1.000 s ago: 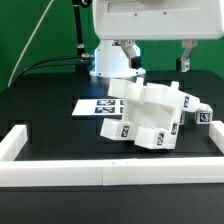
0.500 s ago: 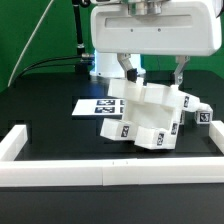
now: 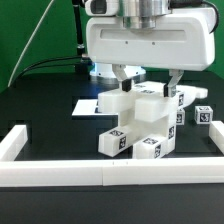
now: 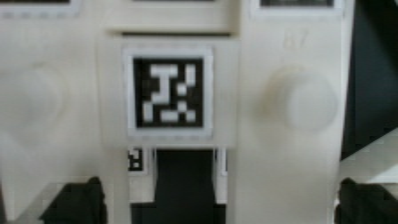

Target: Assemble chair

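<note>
Robot lab: black table [image 3: 40, 115], green backdrop [image 3: 20, 20]

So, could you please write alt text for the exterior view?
A partly assembled white chair, tagged with black-and-white squares, stands on a black table; the arm's open tool hangs over it, a finger at each side. A small tagged block lies at the exterior view's right, a white rail in front.

The chair [image 3: 138, 122] is smooth, matt white plastic; its tag [image 4: 173, 92] looks flat-printed; the tabletop [image 3: 40, 112] is matt black.
</note>
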